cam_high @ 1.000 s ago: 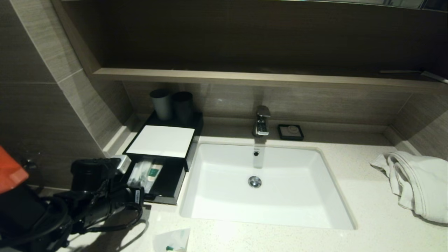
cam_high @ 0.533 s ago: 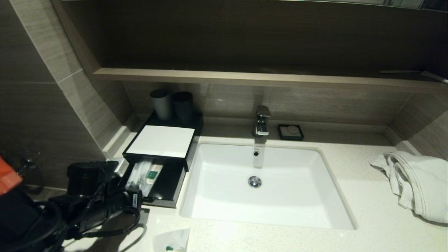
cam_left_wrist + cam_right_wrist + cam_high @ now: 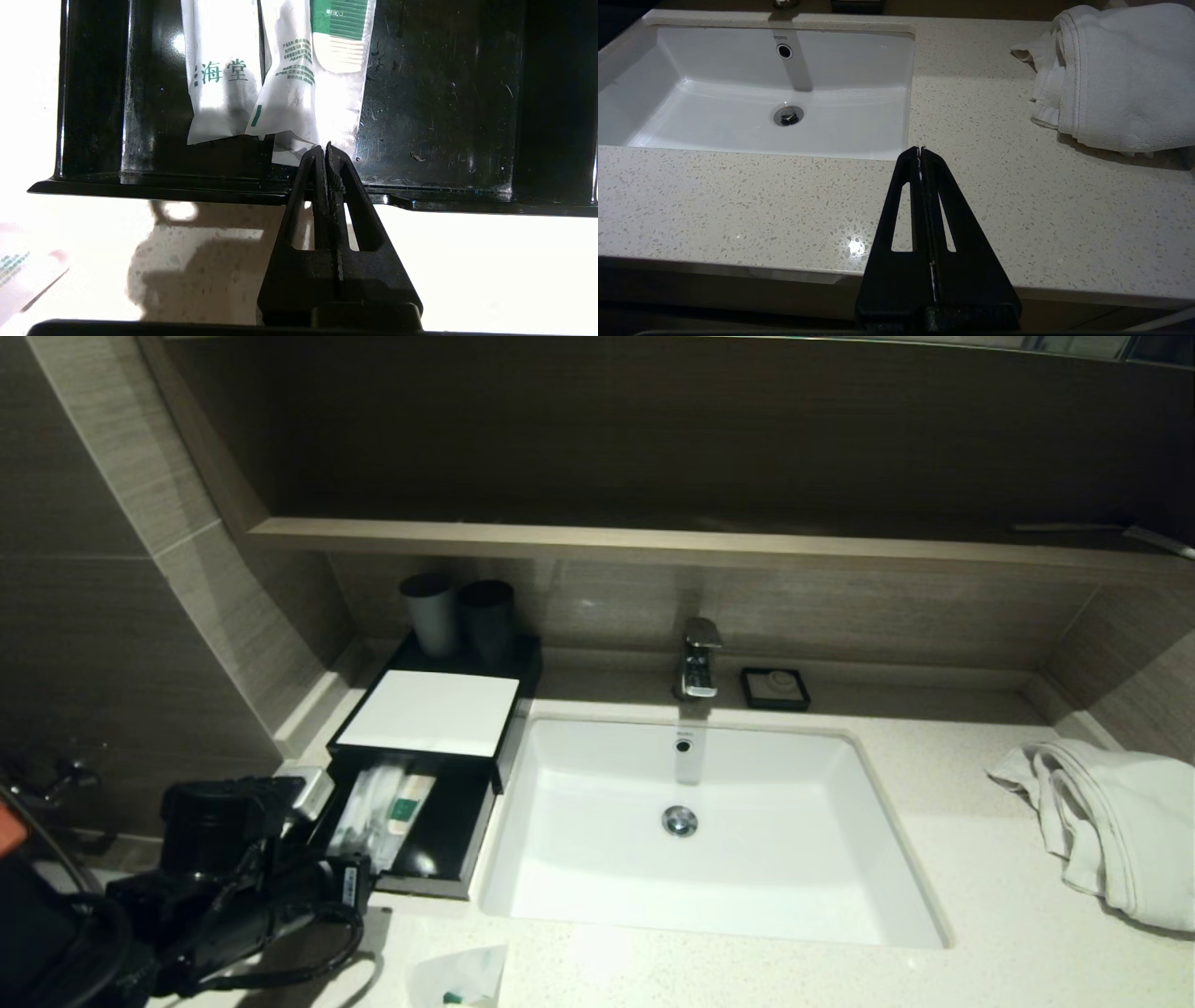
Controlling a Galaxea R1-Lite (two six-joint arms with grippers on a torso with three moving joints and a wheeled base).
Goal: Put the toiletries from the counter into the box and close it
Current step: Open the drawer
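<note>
Left gripper [image 3: 325,148] at the front lip of the pulled-out drawer [image 3: 439,873] of the box [image 3: 427,712], jaws pressed together with nothing clearly between them, tips right at the near corner of the packets [image 3: 285,74] lying inside; cannot tell whether tips and plastic touch. Just beyond the jaws, three white packets side by side on the black drawer floor, one printed with green characters, one showing a green comb. To one side of the jaws and nearer the arm, another packet [image 3: 460,977] out on the counter [image 3: 980,915], at the front edge. Right gripper [image 3: 921,151] parked well up over the front of the counter, jaws closed and empty, sink [image 3: 626,126] ahead to one side, towel [image 3: 1111,79] ahead to the other
</note>
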